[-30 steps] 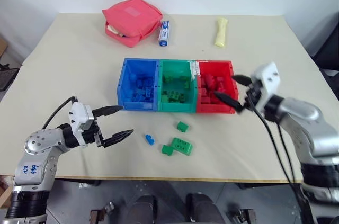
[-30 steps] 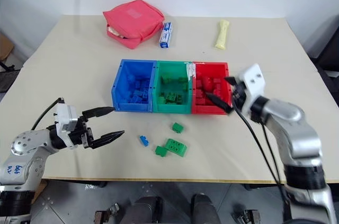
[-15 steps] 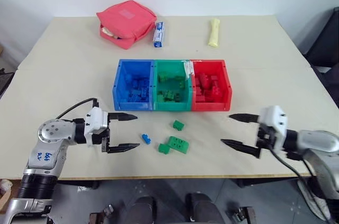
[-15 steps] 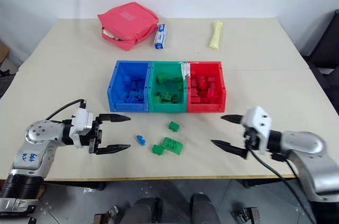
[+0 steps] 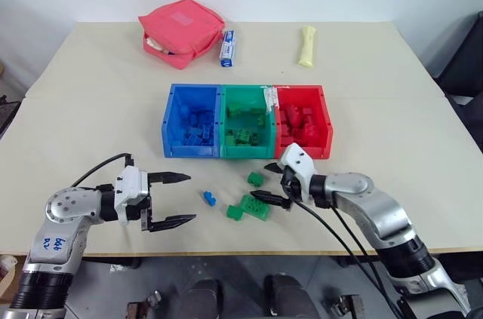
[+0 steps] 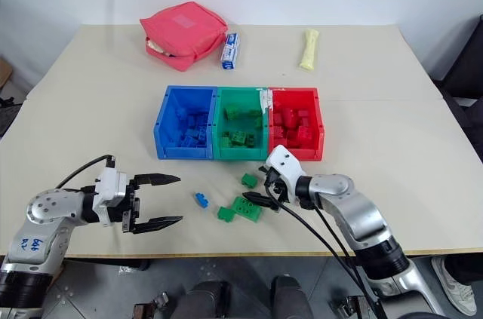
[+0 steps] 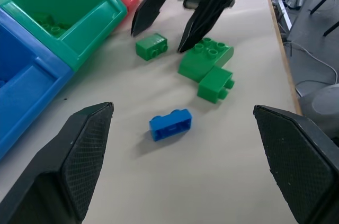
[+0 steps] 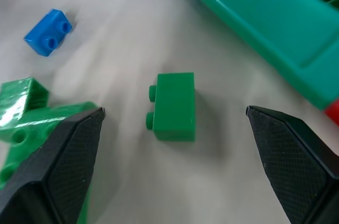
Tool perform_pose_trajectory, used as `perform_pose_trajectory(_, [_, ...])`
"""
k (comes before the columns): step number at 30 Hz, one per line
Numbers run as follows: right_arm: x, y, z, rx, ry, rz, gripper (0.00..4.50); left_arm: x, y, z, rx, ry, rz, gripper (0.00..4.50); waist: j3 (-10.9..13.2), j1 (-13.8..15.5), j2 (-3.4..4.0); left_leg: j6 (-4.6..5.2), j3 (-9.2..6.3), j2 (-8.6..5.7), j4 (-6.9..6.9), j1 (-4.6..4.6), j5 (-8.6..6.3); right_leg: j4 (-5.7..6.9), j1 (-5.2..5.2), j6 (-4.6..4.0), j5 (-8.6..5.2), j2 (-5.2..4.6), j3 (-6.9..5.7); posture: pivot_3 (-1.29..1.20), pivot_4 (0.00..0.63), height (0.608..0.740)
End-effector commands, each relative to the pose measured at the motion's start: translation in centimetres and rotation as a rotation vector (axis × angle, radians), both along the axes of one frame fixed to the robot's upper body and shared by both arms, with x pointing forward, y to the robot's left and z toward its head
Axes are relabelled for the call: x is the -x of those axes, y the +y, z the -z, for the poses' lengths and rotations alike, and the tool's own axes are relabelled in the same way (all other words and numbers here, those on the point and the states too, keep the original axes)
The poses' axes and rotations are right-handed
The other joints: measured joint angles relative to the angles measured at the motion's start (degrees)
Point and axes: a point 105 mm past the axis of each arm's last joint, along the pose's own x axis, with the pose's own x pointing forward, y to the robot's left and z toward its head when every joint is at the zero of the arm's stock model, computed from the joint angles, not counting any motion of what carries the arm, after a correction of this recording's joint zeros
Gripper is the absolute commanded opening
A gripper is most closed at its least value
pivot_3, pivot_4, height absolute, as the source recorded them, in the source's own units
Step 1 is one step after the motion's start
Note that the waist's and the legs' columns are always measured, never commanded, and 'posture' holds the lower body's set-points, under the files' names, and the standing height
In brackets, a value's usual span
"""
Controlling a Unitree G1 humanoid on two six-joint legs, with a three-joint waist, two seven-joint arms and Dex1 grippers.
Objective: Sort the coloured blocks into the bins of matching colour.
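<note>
Looking down from the head camera: a beige table [image 5: 90,108] carries three joined bins in a row, blue bin [image 5: 193,131] left, green bin [image 5: 247,131] middle, red bin [image 5: 303,130] right, each with bricks of its own colour inside.
Loose blocks: on the near side of the bins lie a small green brick [image 5: 256,179], a large green brick [image 5: 255,207] with a small green cube [image 5: 235,213] touching its left end, and a blue brick [image 5: 210,198] further left.
Right gripper [image 5: 270,182]: fingers spread wide, empty, straddling the small green brick.
Left gripper [image 5: 179,198]: spread wide, empty, left of the blue brick and apart from it.
Far edge: red pouch [image 5: 183,29], blue-and-white tube [image 5: 229,47], yellow roll [image 5: 306,45].
Left wrist view: blue brick [image 7: 170,124] lies between the wide fingers; beyond it the green bricks and the other gripper.
Right wrist view: small green brick [image 8: 175,106] centred between the open fingers, near the green bin's wall [image 8: 265,17].
</note>
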Motion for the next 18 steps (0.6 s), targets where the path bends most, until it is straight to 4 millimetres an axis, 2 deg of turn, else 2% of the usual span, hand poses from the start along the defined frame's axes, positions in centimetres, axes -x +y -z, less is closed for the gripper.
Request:
perform_pose_trajectory(1, [-0.2, 1.1, 0.1, -0.005, 0.004, -0.008, 4.30, 0.1, -0.1, -1.3, 0.025, -0.047, -0.012, 4.50, 0.00, -0.04, 0.00, -0.01, 0.00, 0.00, -0.01, 0.00, 0.00, 0.00, -0.01, 0.00, 0.00, 0.00, 0.00, 0.00, 0.150, 0.740])
perform_pose_trajectory(3, [0.0, 1.4, 0.1, -0.010, 0.010, -0.025, 3.89, 0.0, -0.1, -1.4, 0.036, -0.051, -0.027, 4.50, 0.00, -0.04, 0.00, -0.01, 0.00, 0.00, -0.02, 0.01, 0.00, 0.02, -0.02, 0.00, 0.00, 0.00, 0.00, 0.00, 0.150, 0.740])
perform_pose_trajectory(9, [0.3, 1.0, -0.4, -0.008, -0.009, -0.046, 2.00, -0.1, 0.1, -1.6, 0.075, -0.052, -0.079, 4.50, 0.00, -0.04, 0.00, 0.01, 0.01, -0.01, -0.03, 0.00, -0.01, 0.01, -0.03, 0.00, 0.00, 0.00, -0.01, 0.00, 0.150, 0.740])
perform_pose_trajectory(12, [0.3, 0.6, -1.4, -0.024, -0.036, -0.059, 0.95, -0.3, 0.3, -1.9, 0.120, -0.060, -0.129, 4.50, 0.00, -0.02, 0.00, 0.01, 0.01, -0.01, -0.02, 0.00, -0.01, 0.00, -0.03, 0.00, 0.00, 0.00, 0.00, 0.00, 0.150, 0.740])
perform_pose_trajectory(16, [0.4, 1.3, -5.5, -0.162, -0.106, -0.109, 0.92, -1.0, 1.0, -2.8, 0.228, -0.085, -0.252, 4.50, 0.00, -0.10, 0.00, 0.01, 0.01, -0.01, -0.02, -0.02, -0.01, 0.01, -0.04, 0.00, 0.00, 0.01, 0.00, 0.00, 0.150, 0.740])
perform_pose_trajectory(18, [-1.0, 1.6, -8.6, -0.257, -0.164, -0.054, 0.92, -1.2, 1.6, -3.2, 0.268, -0.094, -0.316, 4.50, 0.00, -0.30, 0.00, 0.00, 0.03, 0.00, -0.02, -0.01, 0.00, 0.03, -0.06, 0.00, 0.00, 0.02, 0.01, 0.00, 0.150, 0.740])
